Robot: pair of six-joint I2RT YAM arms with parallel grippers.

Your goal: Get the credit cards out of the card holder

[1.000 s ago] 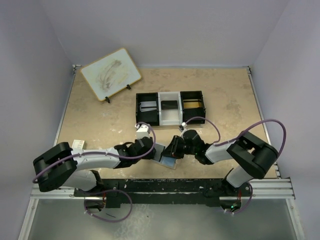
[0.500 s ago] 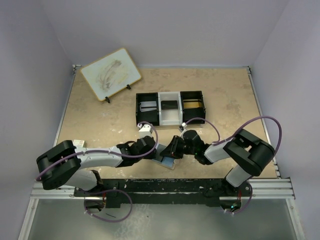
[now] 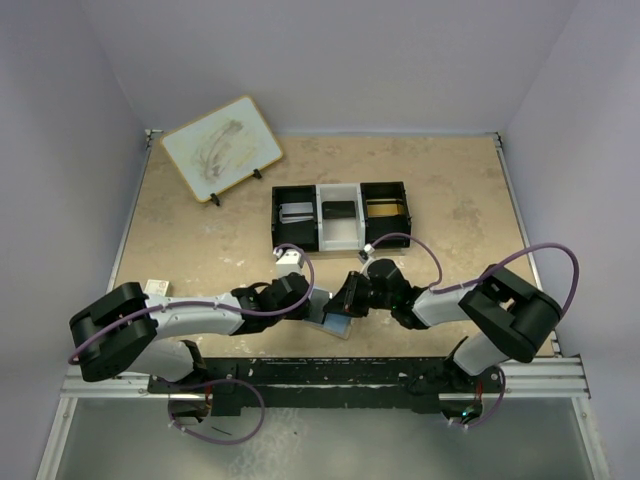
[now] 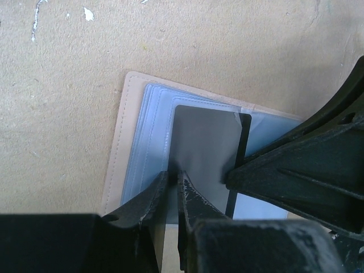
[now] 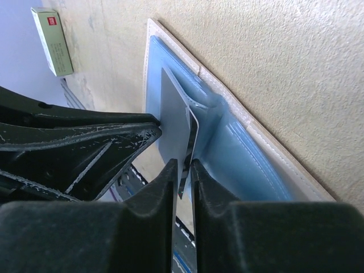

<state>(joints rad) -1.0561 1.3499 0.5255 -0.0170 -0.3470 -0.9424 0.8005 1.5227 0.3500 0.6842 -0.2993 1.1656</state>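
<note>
The card holder (image 3: 337,325) lies open near the table's front edge, pale blue inside (image 4: 142,131) with a tan border. A grey credit card (image 4: 205,142) sits in its inner sleeve and stands tilted up off the holder (image 5: 244,153). My left gripper (image 4: 173,175) comes in from the left (image 3: 312,308) and is shut on the sleeve at the card's left edge. My right gripper (image 5: 183,165) comes in from the right (image 3: 348,300). Its jaws are closing on the opposite, dark edge of the card (image 5: 173,122). The two grippers nearly touch.
A black-and-white three-compartment tray (image 3: 276,215) stands behind the grippers with cards in it. A wood-framed whiteboard (image 3: 220,148) leans at the back left. A small red-and-white box (image 3: 155,288) lies by the left arm, also in the right wrist view (image 5: 52,40).
The left jaws have closed at the card's left edge and then stayed still. The right jaws have kept narrowing onto the card's other edge. Both arms shifted only slightly.
</note>
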